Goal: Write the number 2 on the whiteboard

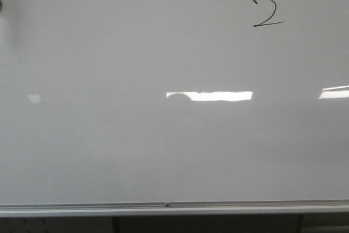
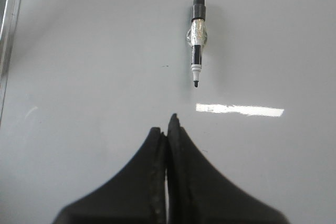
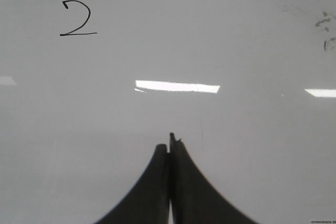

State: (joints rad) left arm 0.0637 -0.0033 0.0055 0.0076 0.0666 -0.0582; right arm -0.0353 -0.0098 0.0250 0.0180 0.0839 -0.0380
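Note:
The whiteboard (image 1: 136,151) fills the front view, glossy pale grey with a silver edge rail along its near side. A thin black number 2 (image 1: 266,12) is drawn at its far right; it also shows in the right wrist view (image 3: 77,19). A black-and-white marker (image 2: 198,39) lies uncapped on the board in the left wrist view, tip toward my left gripper (image 2: 167,124). The left gripper is shut and empty, a short way from the marker. My right gripper (image 3: 169,142) is shut and empty over bare board. Neither gripper shows in the front view.
Bright white light glares (image 1: 210,96) lie across the board. The silver edge rail (image 1: 174,209) runs along the near side, and the rail on the left side shows in the left wrist view (image 2: 10,19). Faint marker smudges (image 3: 325,24) sit on the board in the right wrist view.

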